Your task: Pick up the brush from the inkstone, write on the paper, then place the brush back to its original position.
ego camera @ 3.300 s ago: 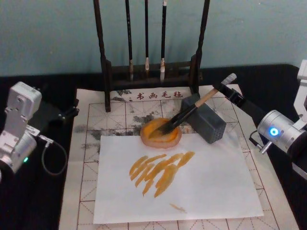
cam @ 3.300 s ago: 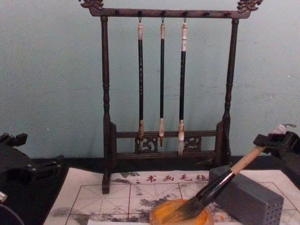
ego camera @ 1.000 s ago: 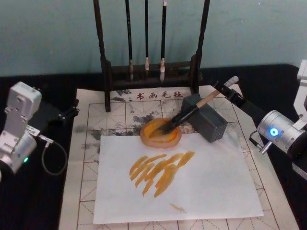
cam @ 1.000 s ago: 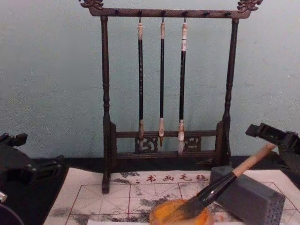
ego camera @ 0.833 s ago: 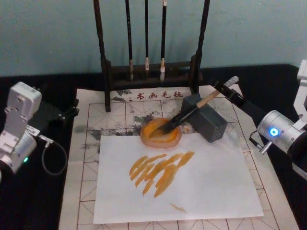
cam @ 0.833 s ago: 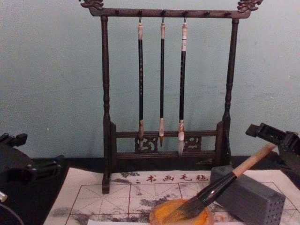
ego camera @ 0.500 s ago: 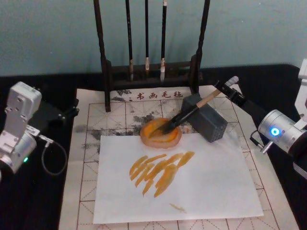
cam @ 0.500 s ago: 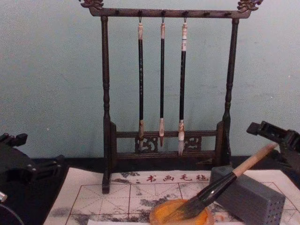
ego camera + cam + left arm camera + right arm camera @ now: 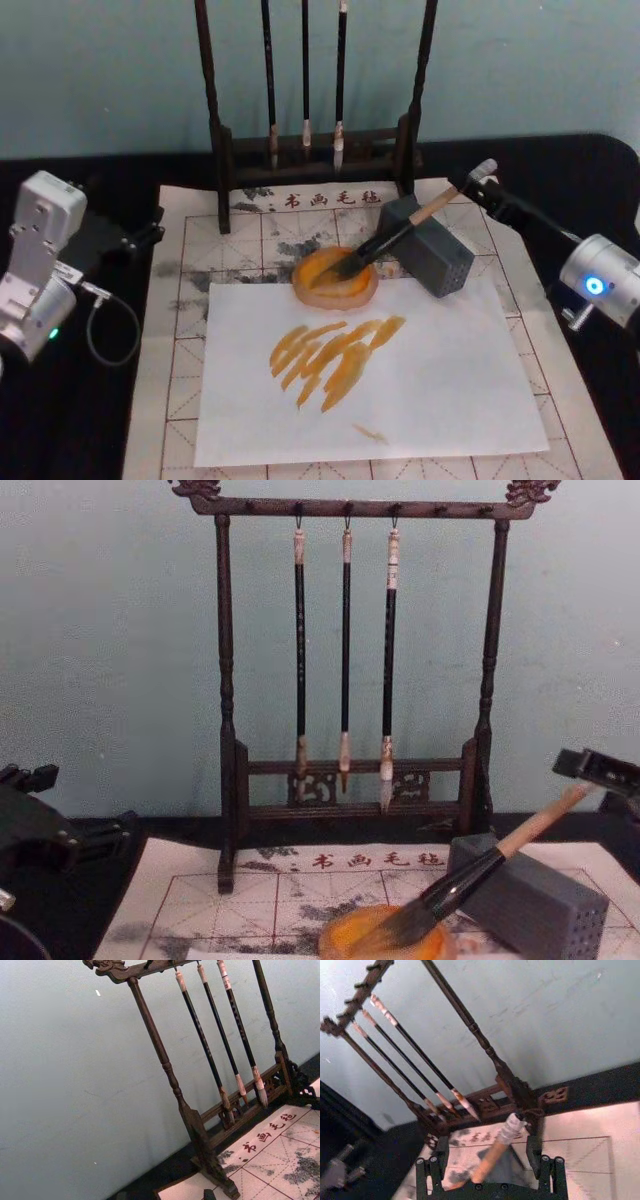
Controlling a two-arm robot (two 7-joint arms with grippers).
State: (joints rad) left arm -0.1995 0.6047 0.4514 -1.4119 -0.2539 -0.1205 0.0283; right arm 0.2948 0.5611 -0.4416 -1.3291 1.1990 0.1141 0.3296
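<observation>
The brush [image 9: 395,234] is propped on a grey block [image 9: 428,248], bristles in the orange dish [image 9: 335,278]. The right gripper [image 9: 487,192] is spread open around its end, the rack [image 9: 315,150] just behind. The left gripper is open.

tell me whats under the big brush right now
The brush leans with its handle on a grey block and its bristles in an orange dish. The dish floor beneath the bristles is covered. The right claw, open, sits at the handle's end.

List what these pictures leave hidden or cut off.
Chest view: the orange dish has its near rim cut off by the bottom edge.
Right wrist view: the brush has its bristles hidden behind the right gripper.
Head view: the rack has its top bar cut off by the top edge.
</observation>
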